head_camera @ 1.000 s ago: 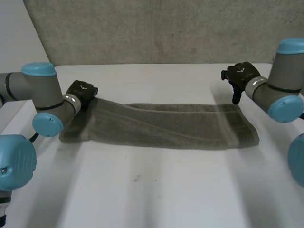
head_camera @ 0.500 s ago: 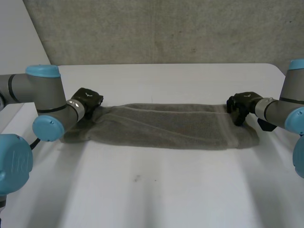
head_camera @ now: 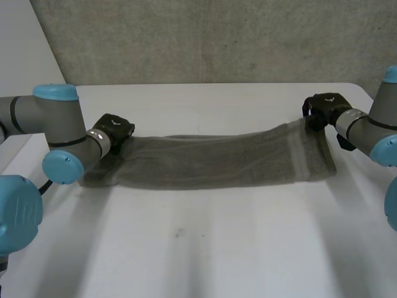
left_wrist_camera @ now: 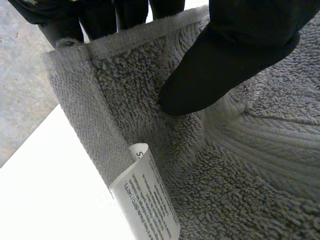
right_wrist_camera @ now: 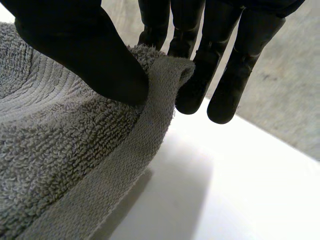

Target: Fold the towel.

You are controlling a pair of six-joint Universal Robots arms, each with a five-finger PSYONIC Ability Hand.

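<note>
Towel [head_camera: 211, 162], grey-green terry already doubled into a long narrow strip, stretches sideways across the white table [head_camera: 205, 248], from one hand to the other, below a rough concrete wall [head_camera: 217, 37].

The left hand [head_camera: 111, 130] sits at the strip's far left corner, low over the tabletop, with the left arm [head_camera: 56, 124] reaching in from the side. In the left wrist view its thumb [left_wrist_camera: 225, 65] presses down into the pile just inside the hem, denting it, while the fingers [left_wrist_camera: 100, 17] stand behind the hemmed edge, so the cloth is nipped between them. A white care label [left_wrist_camera: 150, 200] printed with small text sticks out from the towel's edge beside that grip, over bare table.

The right hand [head_camera: 324, 107] is at the far right corner, at the end of the right arm [head_camera: 372, 124]. There the towel's end rises off the table toward the hand, and the strip slopes down from it to lie flat through the middle. In the right wrist view the thumb [right_wrist_camera: 85, 50] pushes the corner's hem against the fingers [right_wrist_camera: 235, 65], the hem curling over at the pinch; the corner hangs clear of the table with shadow beneath it.
</note>
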